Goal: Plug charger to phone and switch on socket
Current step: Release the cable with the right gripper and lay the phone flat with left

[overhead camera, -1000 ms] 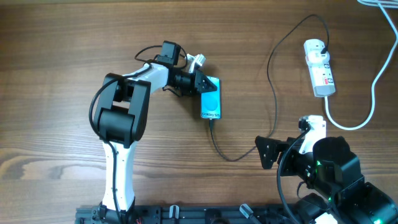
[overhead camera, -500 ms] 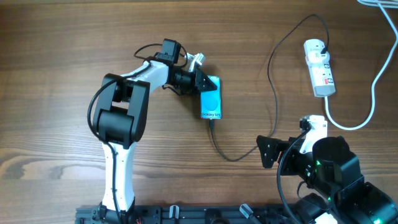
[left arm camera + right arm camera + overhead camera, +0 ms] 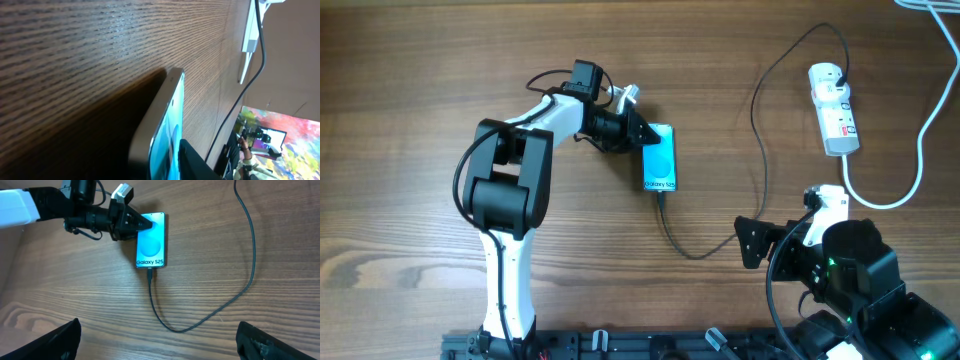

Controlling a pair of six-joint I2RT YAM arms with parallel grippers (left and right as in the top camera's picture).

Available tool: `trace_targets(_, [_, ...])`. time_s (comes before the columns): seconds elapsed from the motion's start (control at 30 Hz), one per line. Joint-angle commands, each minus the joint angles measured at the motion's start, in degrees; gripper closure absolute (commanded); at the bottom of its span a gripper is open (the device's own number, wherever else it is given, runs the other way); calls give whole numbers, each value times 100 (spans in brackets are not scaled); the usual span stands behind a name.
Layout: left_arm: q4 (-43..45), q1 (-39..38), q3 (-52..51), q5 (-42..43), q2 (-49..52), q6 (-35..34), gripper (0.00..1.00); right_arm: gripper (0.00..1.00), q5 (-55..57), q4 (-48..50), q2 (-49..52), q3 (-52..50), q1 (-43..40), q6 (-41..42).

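Phone (image 3: pixel 660 160) lies face up mid-table, charger (image 3: pixel 757 120) tip at its bottom edge. Socket (image 3: pixel 833 122) sits far right. Left gripper (image 3: pixel 638 130) is at the phone's top corner, grip unclear. Right gripper (image 3: pixel 752 243) gapes wide, empty.

Phone (image 3: pixel 151 245): "Galaxy S25", dark txt on white strip at screen btm, clear in right wrist view. Overhead shows same strip, txt too small to read. Socket (image 3: pixel 833 112): small red marks, unreadable.
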Motion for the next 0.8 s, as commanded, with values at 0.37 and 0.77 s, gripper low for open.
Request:
trace_targets(0.37, [-560,485,-109,-1718,203,57,72,1,146,-42,13,59,-11,122])
trace_targets(0.77, [-2883,992,413,-2238,-3351,975,68,14,920,181,13,59,-11,122])
